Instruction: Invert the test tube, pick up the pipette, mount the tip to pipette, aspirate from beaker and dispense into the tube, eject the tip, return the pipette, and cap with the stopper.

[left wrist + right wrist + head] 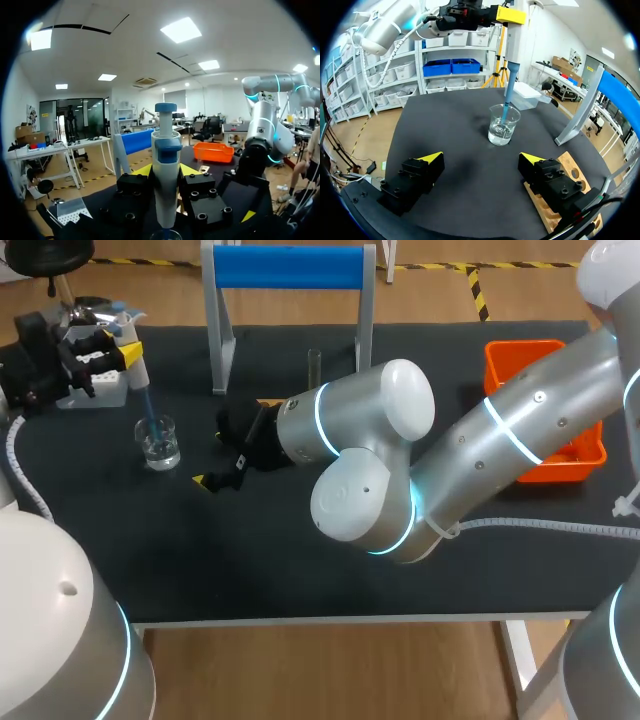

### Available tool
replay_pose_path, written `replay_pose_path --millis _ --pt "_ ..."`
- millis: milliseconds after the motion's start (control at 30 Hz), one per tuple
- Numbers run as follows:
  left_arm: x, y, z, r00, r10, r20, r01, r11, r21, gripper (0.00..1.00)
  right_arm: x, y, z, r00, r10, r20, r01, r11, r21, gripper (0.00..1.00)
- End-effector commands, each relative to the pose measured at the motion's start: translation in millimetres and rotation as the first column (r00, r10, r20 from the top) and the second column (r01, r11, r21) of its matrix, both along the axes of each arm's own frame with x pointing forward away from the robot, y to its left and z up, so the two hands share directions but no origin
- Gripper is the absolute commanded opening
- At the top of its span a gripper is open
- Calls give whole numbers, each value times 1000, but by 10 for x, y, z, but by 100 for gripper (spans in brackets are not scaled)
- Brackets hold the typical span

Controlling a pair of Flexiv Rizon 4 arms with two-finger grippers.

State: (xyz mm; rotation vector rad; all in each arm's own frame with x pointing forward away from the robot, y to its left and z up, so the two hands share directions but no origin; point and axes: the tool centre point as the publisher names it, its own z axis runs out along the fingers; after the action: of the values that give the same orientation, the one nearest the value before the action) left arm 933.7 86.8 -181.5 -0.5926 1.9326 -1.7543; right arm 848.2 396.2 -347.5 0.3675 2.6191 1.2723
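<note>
My left gripper is shut on a white pipette and holds it upright. The pipette's blue tip dips into the glass beaker, which holds clear liquid. In the left wrist view the pipette stands between the yellow tips of the left gripper. My right gripper hovers above the table, open, just right of the beaker, with nothing between its fingers. From the right wrist view the beaker and blue tip lie ahead of the right gripper. A test tube stands upright behind the right arm.
A stand with a blue bar rises at the back middle. An orange bin sits at the right. A white tip box lies at the far left. A wooden rack lies under one right finger.
</note>
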Motion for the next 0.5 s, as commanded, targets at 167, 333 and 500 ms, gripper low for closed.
replay_pose_path --millis 167,333,500 --pt "-4 -9 -4 1000 3 2 -3 1000 -1 0 -49 -74 69 1000 9 7 -9 1000 11 100" --pt "-4 -9 -4 1000 3 2 -3 1000 -1 0 -132 -197 200 999 52 2 -52 998 23 100" --pt "-4 -9 -4 1000 3 2 -3 1000 -1 0 -230 -352 346 994 111 -22 -110 993 42 100"
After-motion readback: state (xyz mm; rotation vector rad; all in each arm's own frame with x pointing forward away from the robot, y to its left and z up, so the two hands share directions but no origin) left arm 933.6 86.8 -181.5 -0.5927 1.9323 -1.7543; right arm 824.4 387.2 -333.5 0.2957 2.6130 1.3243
